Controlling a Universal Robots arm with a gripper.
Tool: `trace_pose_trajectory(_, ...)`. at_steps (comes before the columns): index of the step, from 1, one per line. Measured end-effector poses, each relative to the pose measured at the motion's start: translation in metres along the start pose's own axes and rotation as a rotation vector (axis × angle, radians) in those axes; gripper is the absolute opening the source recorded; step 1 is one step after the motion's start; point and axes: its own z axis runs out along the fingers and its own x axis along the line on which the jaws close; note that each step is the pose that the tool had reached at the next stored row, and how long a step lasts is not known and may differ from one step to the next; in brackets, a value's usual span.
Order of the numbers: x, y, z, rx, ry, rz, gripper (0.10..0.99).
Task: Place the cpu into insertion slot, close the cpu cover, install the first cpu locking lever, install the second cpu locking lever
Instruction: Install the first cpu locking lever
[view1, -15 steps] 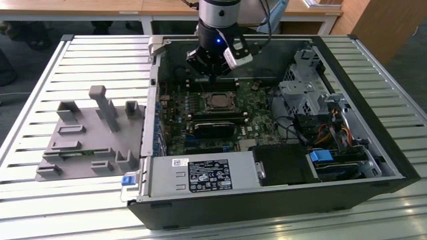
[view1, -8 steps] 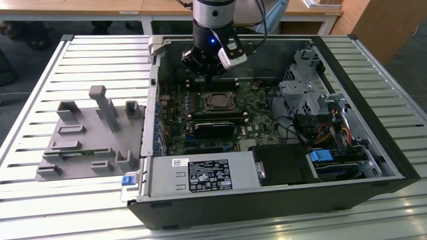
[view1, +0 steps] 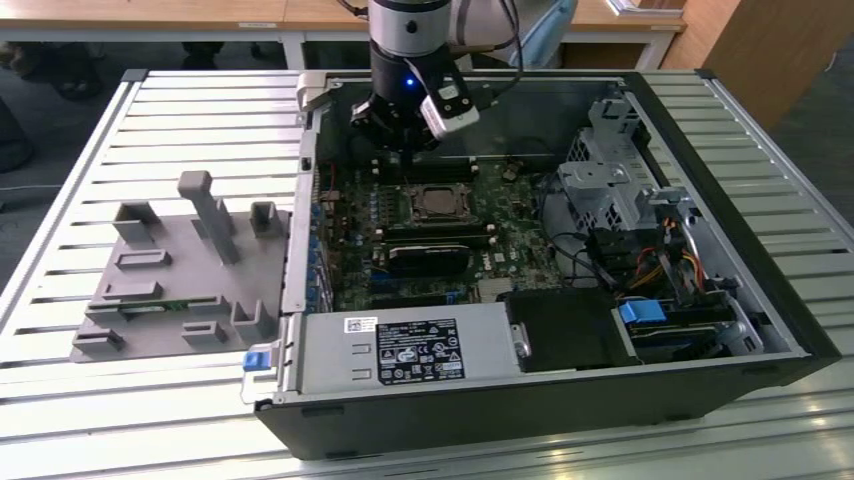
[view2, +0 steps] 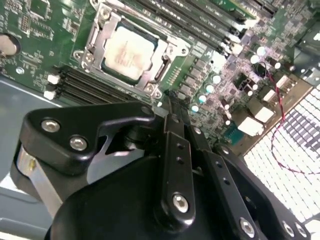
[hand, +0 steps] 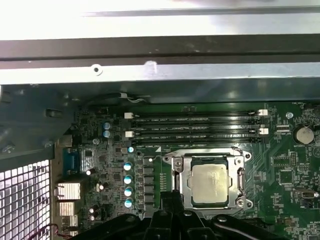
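The cpu (hand: 212, 182) (view2: 129, 52), pale and silvery, lies flat in the insertion slot (view1: 434, 202) on the green motherboard. The cpu cover (hand: 212, 161), a thin silver frame, lies down around the chip, whose face shows through the cover's window. Thin metal levers run along two opposite sides of the socket; whether they are latched I cannot tell. My gripper (view1: 404, 152) (hand: 173, 196) (view2: 169, 105) hovers just beside the socket, toward the case's back wall, and holds nothing. Its black fingers (view2: 176, 150) are pressed together, shut.
Long black memory slots (hand: 195, 127) run beside the socket. The open computer case holds a power supply (view1: 400, 350), a drive cage (view1: 607, 180) and cables (view1: 661, 265). A grey parts fixture (view1: 174, 270) stands on the slatted table at the exterior view's left.
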Motion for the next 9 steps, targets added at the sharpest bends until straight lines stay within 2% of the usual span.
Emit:
trace_pose_trajectory(4,0.0071,0.0005,0.0004,-0.001,-0.0046,-0.001,0.106)
trace_pose_trajectory(9,0.0139,0.0027,0.001,0.0,-0.0053,-0.001,0.106)
